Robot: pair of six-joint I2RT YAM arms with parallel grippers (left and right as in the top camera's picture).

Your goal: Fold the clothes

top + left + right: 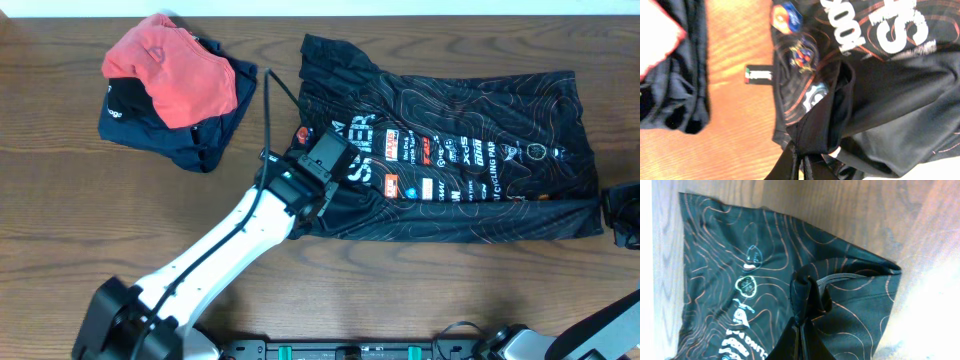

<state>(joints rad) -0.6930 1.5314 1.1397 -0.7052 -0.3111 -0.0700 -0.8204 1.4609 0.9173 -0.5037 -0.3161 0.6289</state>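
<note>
The fingers of your left gripper are closed on a bunched ridge of black cloth at the near-left corner of the jersey. The fingers of your right gripper likewise pinch a raised fold, at the jersey's near-right corner.

The jersey lies spread on the table, right of centre, with its long axis running left to right. The rows of sponsor logos and the white lettering run across that axis and read sideways from the near side. A strip along the near edge is turned over and shows mostly plain black. The far-left corner juts out towards the far edge.

Your left arm crosses from the near left and covers part of the big lettering. Your right gripper sits at the right border of the overhead view, only partly visible there.

At the far left, apart from the jersey, a coral-red garment lies heaped on a navy garment. A small black label lies on bare wood between the two piles, by the jersey's left edge.
</note>
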